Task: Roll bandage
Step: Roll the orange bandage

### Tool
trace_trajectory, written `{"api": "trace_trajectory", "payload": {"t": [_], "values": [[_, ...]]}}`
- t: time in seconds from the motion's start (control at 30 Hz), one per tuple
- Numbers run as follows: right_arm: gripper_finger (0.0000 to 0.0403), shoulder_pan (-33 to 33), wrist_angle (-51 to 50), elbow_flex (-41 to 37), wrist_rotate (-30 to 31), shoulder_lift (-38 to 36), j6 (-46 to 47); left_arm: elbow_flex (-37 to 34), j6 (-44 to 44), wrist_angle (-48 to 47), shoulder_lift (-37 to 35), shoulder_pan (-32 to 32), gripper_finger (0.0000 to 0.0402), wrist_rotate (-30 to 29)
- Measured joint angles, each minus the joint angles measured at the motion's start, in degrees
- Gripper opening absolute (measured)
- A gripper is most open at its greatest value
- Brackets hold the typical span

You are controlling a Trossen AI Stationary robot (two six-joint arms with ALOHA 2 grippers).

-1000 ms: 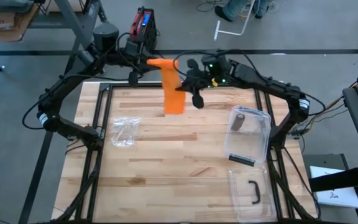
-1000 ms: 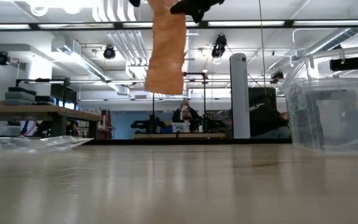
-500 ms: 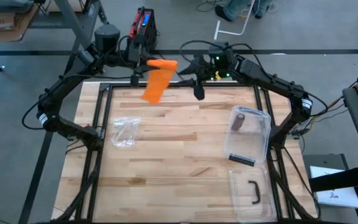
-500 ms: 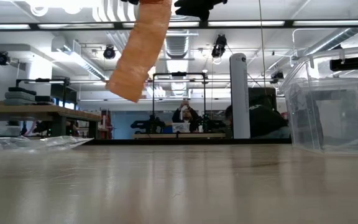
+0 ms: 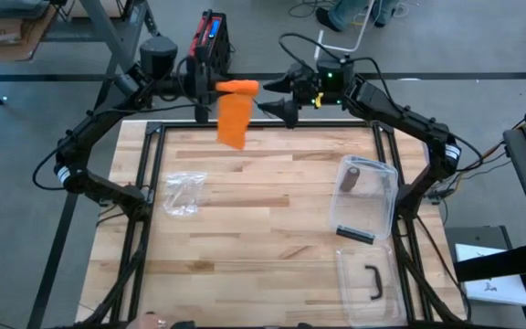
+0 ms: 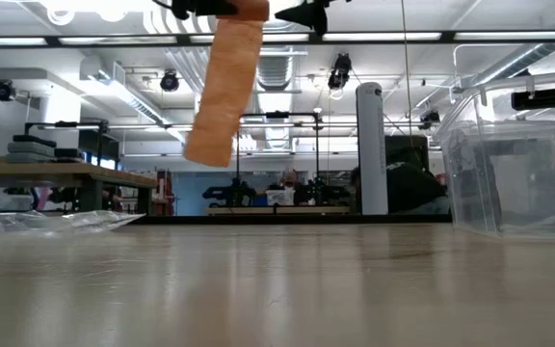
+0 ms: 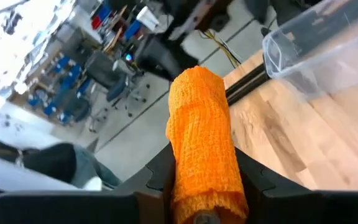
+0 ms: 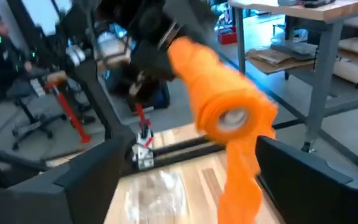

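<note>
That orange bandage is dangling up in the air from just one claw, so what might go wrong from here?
Only the left gripper holds the orange bandage roll; the right gripper is open beside it. The loose tail hangs tilted in the low view, so it may be swinging and the right gripper could miss it. Unheld, the tail could also unwind further, or the wraps could land crooked.

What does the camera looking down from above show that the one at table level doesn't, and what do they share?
Only the high view shows both arms whole, the left hand gripping the roll, the open right hand apart from it, and the crumpled plastic bag in full. Only the low view shows the room behind and the container's clear wall from the side. Both show the orange bandage hanging loose above the table.
</note>
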Motion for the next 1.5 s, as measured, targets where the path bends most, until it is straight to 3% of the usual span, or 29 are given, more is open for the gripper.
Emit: {"api": "trace_trajectory", "payload": {"t": [0.2, 0.43, 0.73, 1.0, 1.17, 1.5], "values": [[0.0371, -0.84, 5.44, 0.00, 0.22, 0.49, 3.60, -0.02, 5.47, -0.24, 0.04, -0.07, 0.0092, 1.12], [0.0371, -1.88, 9.74, 0.02, -3.37, 1.27, 4.94, -0.02, 6.07, 0.35, -0.07, -0.39, 0.0088, 8.43], [0.0371, -1.18, 15.94, 0.02, -5.73, 3.36, 11.66, -0.02, 16.66, 0.49, -0.20, -1.49, 0.0089, 8.55], [0.0371, 0.06, 16.96, 0.02, -10.20, 4.88, 10.82, -0.04, 16.13, 1.27, -0.20, -2.27, 0.0089, 6.52], [0.0371, 0.43, 17.12, 0.02, -10.07, 4.88, 11.38, -0.04, 16.11, 1.46, -0.23, -2.34, 0.0090, 3.48], [0.0371, 0.48, 14.94, 0.02, -9.98, 4.86, 12.23, -0.04, 16.10, 3.37, -0.24, -2.27, 0.0094, 3.14]]}}
